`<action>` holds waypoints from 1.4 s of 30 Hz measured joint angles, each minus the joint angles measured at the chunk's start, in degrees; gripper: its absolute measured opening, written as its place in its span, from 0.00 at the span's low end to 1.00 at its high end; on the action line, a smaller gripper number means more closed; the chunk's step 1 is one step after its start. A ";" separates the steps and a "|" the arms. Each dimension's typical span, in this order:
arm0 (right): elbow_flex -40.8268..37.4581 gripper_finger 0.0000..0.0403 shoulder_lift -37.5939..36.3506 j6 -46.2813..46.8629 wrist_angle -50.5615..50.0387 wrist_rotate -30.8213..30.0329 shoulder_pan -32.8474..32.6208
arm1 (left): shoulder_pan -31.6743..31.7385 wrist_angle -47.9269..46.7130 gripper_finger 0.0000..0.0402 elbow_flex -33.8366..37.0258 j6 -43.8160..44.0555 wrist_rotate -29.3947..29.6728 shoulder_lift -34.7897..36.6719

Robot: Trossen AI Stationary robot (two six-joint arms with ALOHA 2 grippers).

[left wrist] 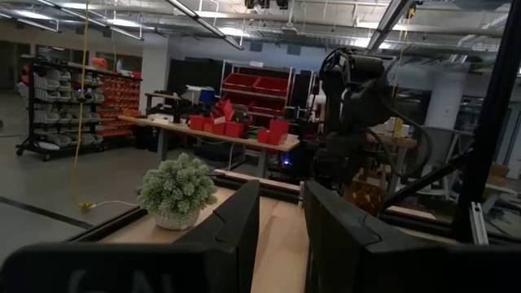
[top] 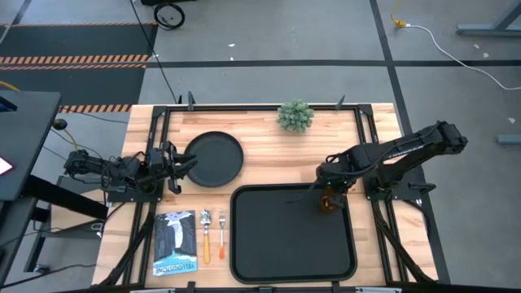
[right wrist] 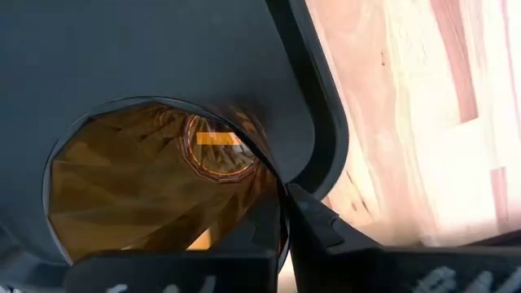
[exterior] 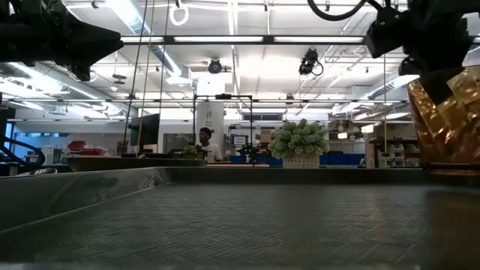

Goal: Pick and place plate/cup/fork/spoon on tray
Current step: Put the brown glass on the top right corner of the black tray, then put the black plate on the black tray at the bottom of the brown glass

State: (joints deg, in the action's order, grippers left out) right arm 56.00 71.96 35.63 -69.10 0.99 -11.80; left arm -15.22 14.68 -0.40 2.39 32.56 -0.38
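The amber cup [top: 329, 202] stands upright over the far right corner of the black tray [top: 269, 244], and my right gripper [top: 328, 194] is shut on it. It also shows in the low view [exterior: 450, 120]. The black plate [top: 213, 157] lies flat on the table, left of the tray's far edge. My left gripper [top: 181, 167] is open and empty beside the plate's left rim. The spoon [top: 206, 234] and the fork [top: 221, 233] lie side by side on the table, left of the tray. My right gripper pinches the cup's wall at its rim [right wrist: 273, 175], one finger inside the cup and one outside. The fingers come from above, pointing down. The cup is upright, mouth up, over the tray's floor [right wrist: 163, 65]; whether its base rests on the tray, I cannot tell.
A green ball-shaped plant [top: 295, 115] stands at the table's far edge. A blue-and-black packet [top: 175, 242] lies near the front edge, left of the spoon. Most of the tray's floor is bare. A person shows far off in the room [exterior: 204, 142].
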 joint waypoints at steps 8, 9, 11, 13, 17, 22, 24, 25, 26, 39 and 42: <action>-4.62 0.04 -5.60 4.75 0.15 -1.46 -0.21 | 0.00 0.00 0.27 0.00 -0.04 -0.01 0.00; -5.04 0.04 -6.12 5.07 0.31 -1.46 -0.21 | 0.00 0.00 0.27 0.00 -0.05 -0.02 0.00; -5.66 0.04 -6.98 5.78 0.49 -1.44 -0.21 | 0.00 0.02 0.27 0.00 -0.07 -0.01 0.00; -6.54 0.04 -7.52 6.31 0.55 -1.43 -0.19 | 0.00 0.00 0.27 0.01 -0.07 -0.02 0.00; -8.29 0.04 -7.90 6.89 1.96 -1.41 -0.19 | 0.00 0.02 0.27 0.01 -0.07 -0.01 0.01; -9.41 0.04 -7.98 7.75 2.47 -1.41 -0.15 | 0.00 0.02 0.27 0.00 -0.04 0.00 0.00; -9.45 0.06 -7.96 7.92 2.60 -1.45 -0.15 | 0.00 0.02 0.27 0.00 -0.07 0.00 0.00; -9.49 0.07 -7.96 7.99 2.63 -1.52 -0.13 | 0.00 0.02 0.27 0.02 -0.07 0.00 0.01; -9.51 0.08 -7.93 8.10 2.64 -1.68 -0.13 | 0.00 0.02 0.27 0.01 -0.04 0.00 0.00; -8.67 0.24 -7.87 8.20 2.59 -2.92 0.03 | 0.00 0.04 0.27 0.01 -0.17 0.76 0.01; -7.50 0.27 -7.85 8.20 1.92 -2.94 0.03 | 0.00 0.07 0.27 0.00 -0.07 0.81 0.00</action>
State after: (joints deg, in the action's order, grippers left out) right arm 48.50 64.12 43.83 -67.18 -1.96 -11.77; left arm -15.22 14.74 -0.40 2.33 33.36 -0.38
